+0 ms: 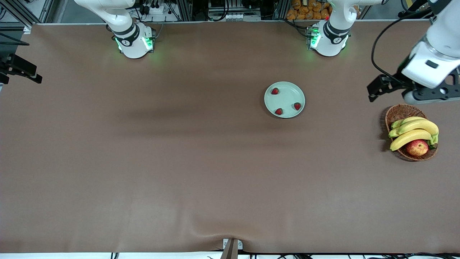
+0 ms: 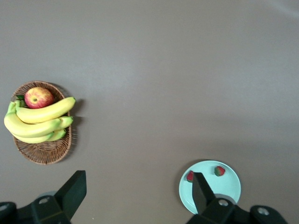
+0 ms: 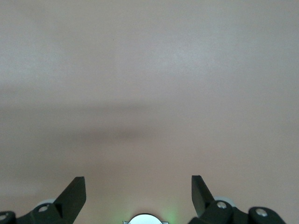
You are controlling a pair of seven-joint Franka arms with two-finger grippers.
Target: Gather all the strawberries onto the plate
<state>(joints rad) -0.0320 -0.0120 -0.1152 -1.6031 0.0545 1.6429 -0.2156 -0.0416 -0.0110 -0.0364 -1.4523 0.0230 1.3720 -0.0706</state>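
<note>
Three small red strawberries (image 1: 275,91) (image 1: 297,106) (image 1: 279,111) lie on the pale mint-green plate (image 1: 287,97) in the middle of the table, toward the left arm's end. The left wrist view shows the plate (image 2: 226,189) with two strawberries (image 2: 190,176) (image 2: 219,171); one of my fingers hides the third. My left gripper (image 1: 427,95) (image 2: 138,191) hangs high over the table beside the basket, open and empty. My right gripper (image 1: 25,72) (image 3: 138,189) is up over bare table at the right arm's end, also open and empty.
A brown wicker basket (image 1: 399,113) (image 2: 44,151) with bananas (image 1: 413,131) (image 2: 39,120) and a red-yellow apple (image 1: 417,147) (image 2: 39,97) stands at the left arm's end, nearer the front camera than the plate. The right arm's base (image 3: 145,219) shows in its wrist view.
</note>
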